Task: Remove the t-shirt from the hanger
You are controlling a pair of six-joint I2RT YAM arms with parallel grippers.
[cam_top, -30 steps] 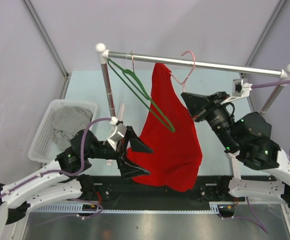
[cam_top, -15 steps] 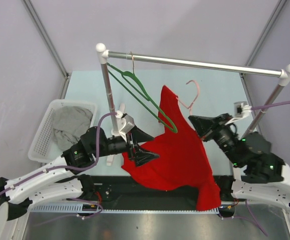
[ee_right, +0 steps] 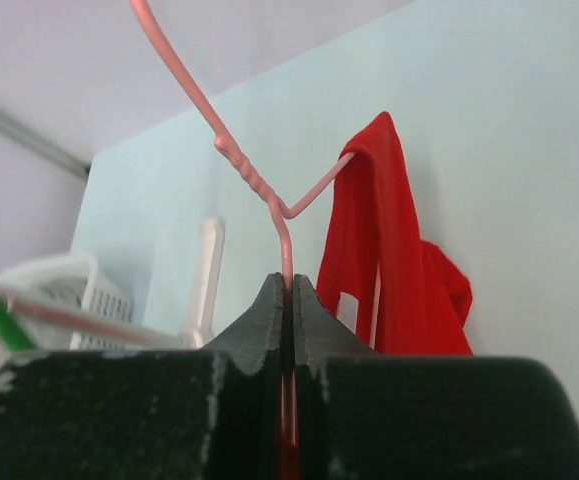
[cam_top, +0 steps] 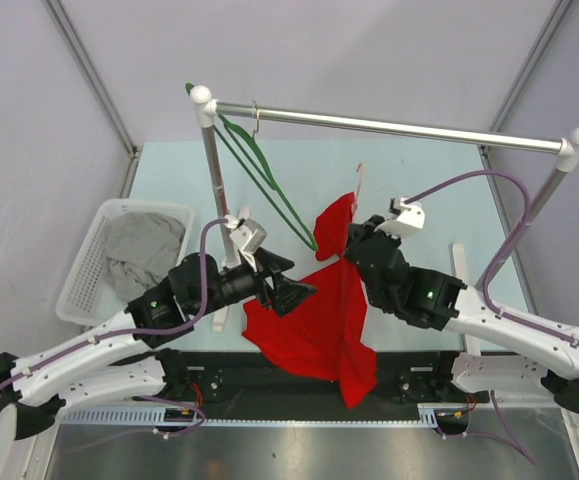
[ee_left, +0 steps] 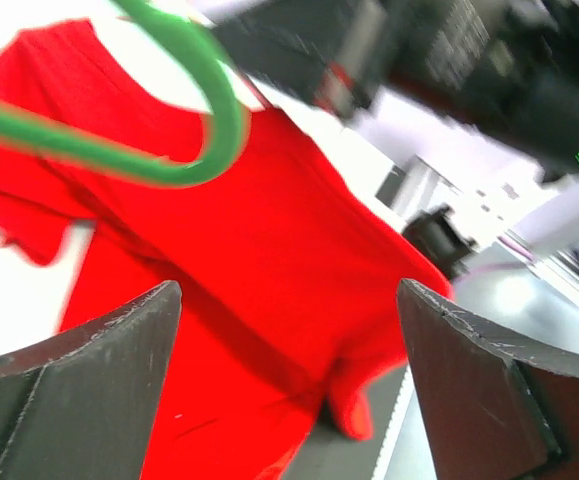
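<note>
Red t-shirt (cam_top: 319,310) draped over pink hanger (ee_right: 254,183) below the rail (cam_top: 389,127), mid-table (cam_top: 429,190), hanger wire pinched in closed right jaws, left jaws spread wide just left of shirt, green hanger (ee_left: 89,158) dangling between, basket (cam_top: 74,290) at left

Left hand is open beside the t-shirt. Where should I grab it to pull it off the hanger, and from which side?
Grip the loose lower body of the t-shirt, coming in from its left edge, which the open left hand faces. The cloth hangs free there, below the pink hanger that the right hand pinches by its wire. Stay under the green hanger.
</note>
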